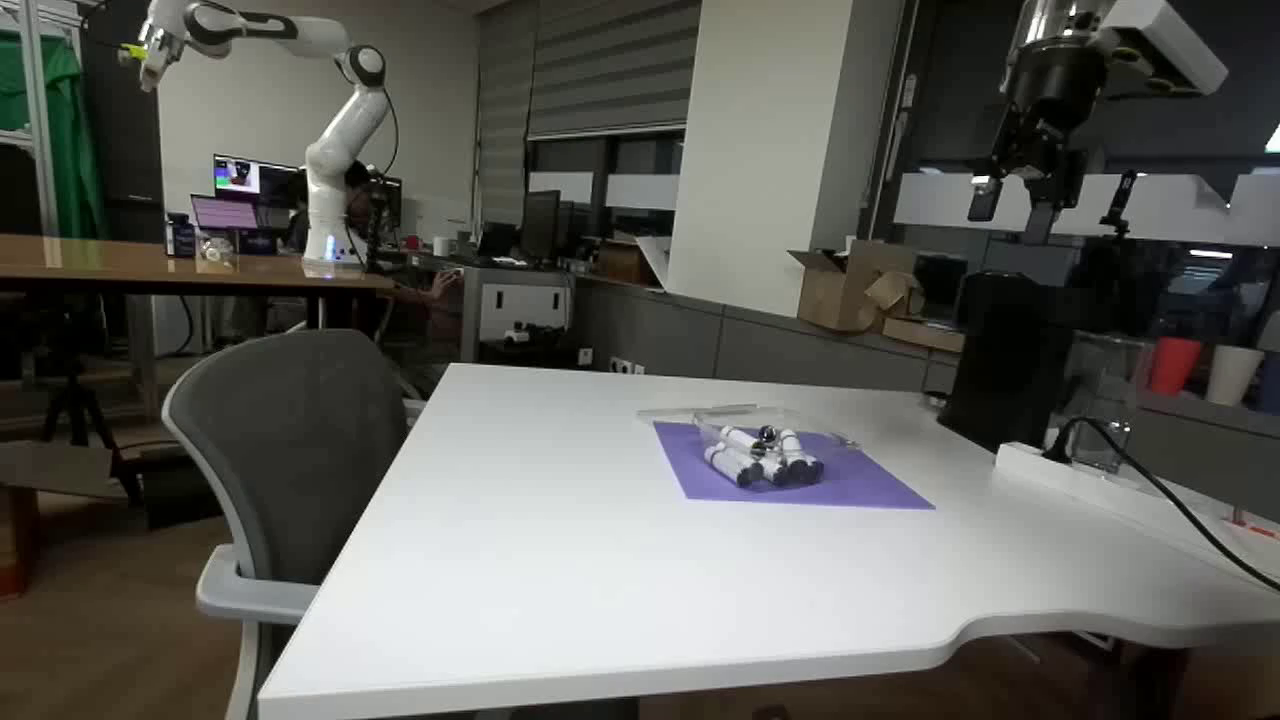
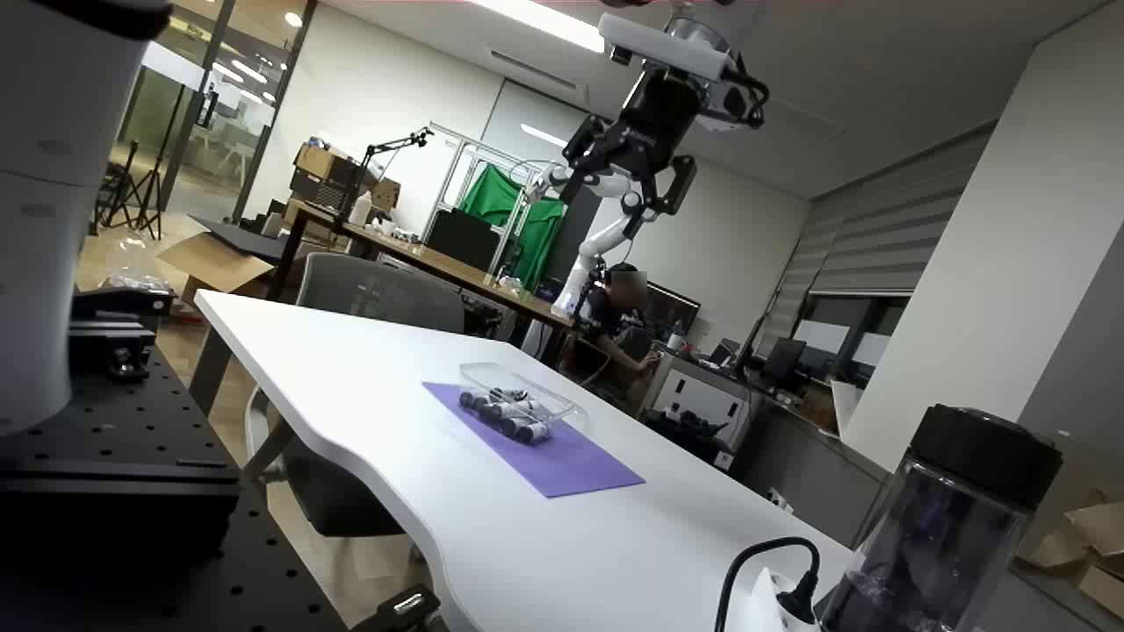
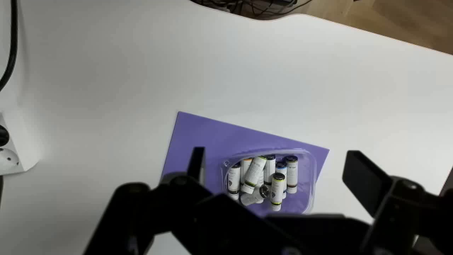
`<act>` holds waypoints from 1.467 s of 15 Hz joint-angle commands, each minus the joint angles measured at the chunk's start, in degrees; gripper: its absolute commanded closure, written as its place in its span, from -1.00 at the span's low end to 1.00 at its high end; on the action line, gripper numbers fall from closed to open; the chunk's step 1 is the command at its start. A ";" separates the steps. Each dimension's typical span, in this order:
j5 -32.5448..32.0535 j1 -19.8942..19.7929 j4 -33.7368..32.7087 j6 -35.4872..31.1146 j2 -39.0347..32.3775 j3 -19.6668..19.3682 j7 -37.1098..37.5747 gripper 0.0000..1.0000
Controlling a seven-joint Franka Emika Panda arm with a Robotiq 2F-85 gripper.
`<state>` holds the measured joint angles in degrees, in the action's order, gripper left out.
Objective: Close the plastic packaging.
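The plastic packaging is a clear, shiny open container holding several small white bottles with dark caps. Its rim (image 3: 313, 177) shows in the wrist view. Its clear plastic shows in both exterior views (image 1: 722, 412) (image 2: 479, 375), with a thin clear edge raised or leaning out on one side; I cannot tell how it is hinged. The bottles (image 3: 254, 173) lie loosely inside. The container sits on a flat purple mat (image 1: 870, 490). My gripper (image 1: 1012, 210), also in an exterior view (image 2: 620, 197) and the wrist view (image 3: 277, 163), is open and empty, high above the table. Its body hides the container's near edge in the wrist view.
The mat lies on a white table (image 1: 560, 560). A white power strip (image 1: 1090, 490) with a black cable (image 1: 1170, 495) lies along one edge. A dark-lidded clear bottle (image 2: 948, 518) stands near it. A grey chair (image 1: 290, 450) stands at the table's side.
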<state>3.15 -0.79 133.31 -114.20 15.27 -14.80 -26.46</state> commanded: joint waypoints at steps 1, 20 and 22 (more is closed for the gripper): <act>0.39 -1.47 -0.08 0.11 -0.11 1.39 -0.31 -1.00; 32.34 -11.86 -30.62 -12.33 -39.57 6.77 -10.64 -1.00; 33.52 -14.36 -36.85 -10.17 -46.13 9.52 -8.61 -1.00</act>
<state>34.54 -11.14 107.63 -129.02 -21.26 -9.11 -37.20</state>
